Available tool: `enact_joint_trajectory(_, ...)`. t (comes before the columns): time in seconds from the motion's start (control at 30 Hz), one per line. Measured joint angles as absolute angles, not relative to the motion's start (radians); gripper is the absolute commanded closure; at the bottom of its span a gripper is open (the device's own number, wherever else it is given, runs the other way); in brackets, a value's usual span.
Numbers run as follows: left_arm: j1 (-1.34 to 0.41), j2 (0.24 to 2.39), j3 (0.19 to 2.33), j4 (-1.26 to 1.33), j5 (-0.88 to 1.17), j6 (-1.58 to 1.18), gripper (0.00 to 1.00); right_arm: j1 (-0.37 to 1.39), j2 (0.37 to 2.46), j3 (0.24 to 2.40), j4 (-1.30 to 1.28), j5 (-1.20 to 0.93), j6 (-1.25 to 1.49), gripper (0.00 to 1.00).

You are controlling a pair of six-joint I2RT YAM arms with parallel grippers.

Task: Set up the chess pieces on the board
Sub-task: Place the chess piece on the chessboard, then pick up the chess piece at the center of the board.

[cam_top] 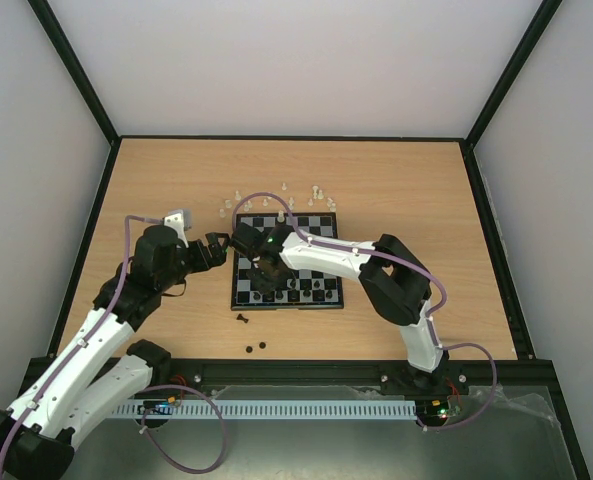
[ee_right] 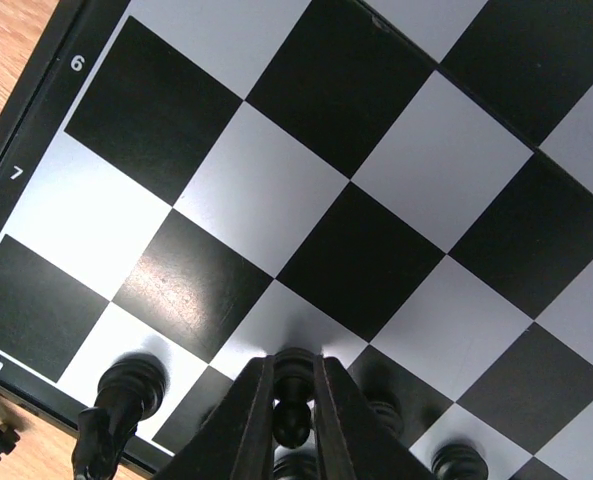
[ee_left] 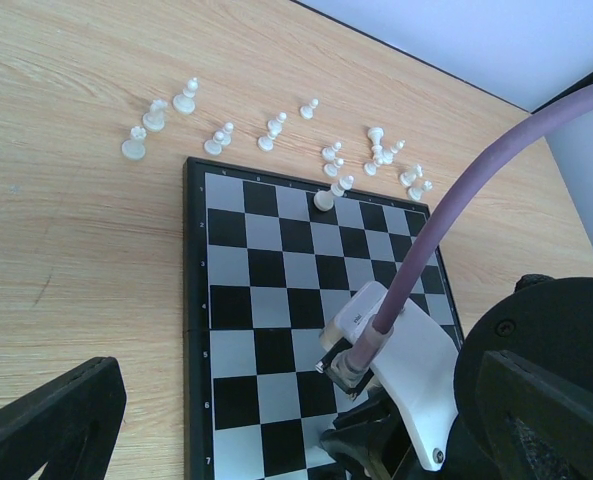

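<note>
The board [cam_top: 316, 226] lies mid-table. My right gripper [ee_right: 294, 385] is shut on a black pawn [ee_right: 294, 415] that stands on a light square of the board [ee_right: 356, 260] in row 7, near its left edge. Other black pieces [ee_right: 126, 388] stand in the row behind it. In the top view the right gripper [cam_top: 267, 276] is low over the board's near-left part. My left gripper [cam_top: 216, 250] hangs open and empty just left of the board [ee_left: 246, 270]. Several white pieces [ee_left: 216, 140] stand on the table past the far edge, and one white piece [ee_left: 323, 200] is on the far row.
Three loose black pieces [cam_top: 243, 318] lie on the wood in front of the board. The right arm's white wrist mount [ee_left: 406, 350] and purple cable [ee_left: 456, 200] cross the left wrist view. Dark frame rails and pale walls [cam_top: 76, 150] enclose the table.
</note>
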State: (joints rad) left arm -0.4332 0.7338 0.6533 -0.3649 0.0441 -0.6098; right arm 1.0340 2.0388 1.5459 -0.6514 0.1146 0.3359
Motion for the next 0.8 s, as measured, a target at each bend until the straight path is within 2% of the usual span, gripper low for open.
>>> enact_joint_trajectory(0.37, -0.433, 0.728, 0.653, -0.366, 0.044, -0.610, 0.01, 1.034, 2.037, 1.546, -0.646, 0.113, 0.336, 0.80)
enact_joint_trajectory(0.47, -0.433, 0.722, 0.653, -0.367, 0.044, -0.610, 0.01, 1.034, 2.017, 1.539, -0.641, 0.120, 0.343, 0.74)
enact_joint_trajectory(0.67, -0.433, 0.714, 0.654, -0.383, 0.044, -0.610, 0.01, 1.039, 1.831, 1.469, -0.638, 0.133, 0.368, 0.64)
enact_joint_trajectory(0.8, -0.433, 0.708, 0.663, -0.394, 0.044, -0.610, 0.01, 1.085, 1.694, 1.422, -0.633, 0.130, 0.390, 0.63)
